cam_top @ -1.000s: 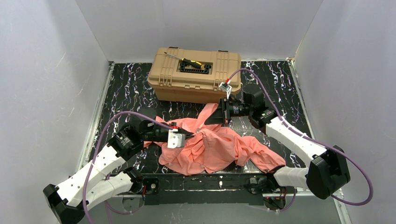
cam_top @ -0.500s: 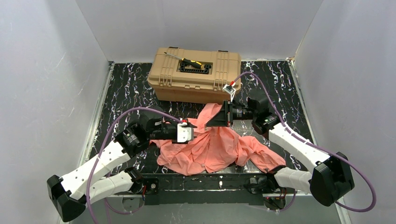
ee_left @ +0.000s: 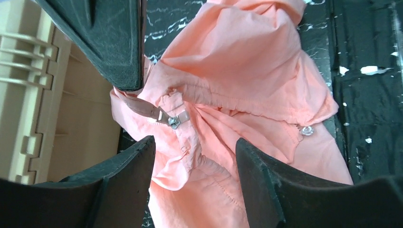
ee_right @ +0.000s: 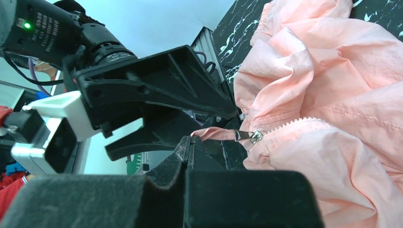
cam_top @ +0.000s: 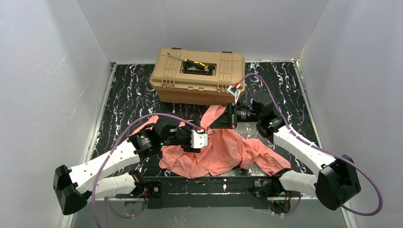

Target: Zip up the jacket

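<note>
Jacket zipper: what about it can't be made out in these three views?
Right wrist: the zipper teeth disappear under a fold of the jacket, so how far it is zipped is unclear.
Left wrist: a finger of the right gripper covers where it pinches the zipper pull; folds bury the teeth.
Top external: pull and teeth too small to pick out.

Bright even light, soft shadows; right gripper (ee_right: pixel 190 141) foreground blurred

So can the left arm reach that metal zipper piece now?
Probably yes: the left pincer is open facing the zipper slider, nothing between; the right pincer, shut on the pull tab, crowds one side.
</note>
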Controlling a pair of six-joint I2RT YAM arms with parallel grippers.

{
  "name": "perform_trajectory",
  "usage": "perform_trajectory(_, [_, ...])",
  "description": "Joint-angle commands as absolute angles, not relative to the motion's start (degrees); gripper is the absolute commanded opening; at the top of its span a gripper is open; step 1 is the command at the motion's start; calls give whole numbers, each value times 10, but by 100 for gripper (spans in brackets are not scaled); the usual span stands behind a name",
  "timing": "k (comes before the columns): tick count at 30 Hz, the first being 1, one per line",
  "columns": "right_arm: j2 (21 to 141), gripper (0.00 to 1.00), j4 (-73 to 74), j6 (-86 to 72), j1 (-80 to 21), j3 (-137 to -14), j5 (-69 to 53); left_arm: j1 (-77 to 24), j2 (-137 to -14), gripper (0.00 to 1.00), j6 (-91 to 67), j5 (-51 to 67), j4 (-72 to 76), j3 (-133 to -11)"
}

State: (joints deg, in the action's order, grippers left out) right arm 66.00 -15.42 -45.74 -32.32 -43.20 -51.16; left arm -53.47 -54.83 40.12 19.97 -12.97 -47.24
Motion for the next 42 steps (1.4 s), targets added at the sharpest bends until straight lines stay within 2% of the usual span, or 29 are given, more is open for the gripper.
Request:
perform_trajectory(1, [651,1,-198,-466,-322,-430,-522,-545,-581,58,382,126,-103,-467])
perform_trajectory(5, [651,1,-199,-466,-322,-432,-522,-548,-592,43,367,88,-64,-455])
perform_trajectory(8, [650,1,-207,-469,-322,-428,-520,-549,-600,40,361,84,-50,-451])
perform_trajectory(12, [650,1,-208,-472,-322,-424,-518,-549,-607,29,347,93,-39,-448])
perform_trajectory(18, [655,1,-207,-473,-322,-421,-512,-550,-607,0,347,93,-20,-442])
perform_trajectory(28, [701,1,-149,-432,-295,-453,-454,-550,-545,0,331,197,-64,-441])
perform_trajectory(34, [732,1,-151,-430,-293,-464,-474,-550,-492,0,357,238,-101,-461])
perform_trajectory(42, [710,1,-166,-445,-293,-459,-505,-550,-469,0,397,284,-129,-485])
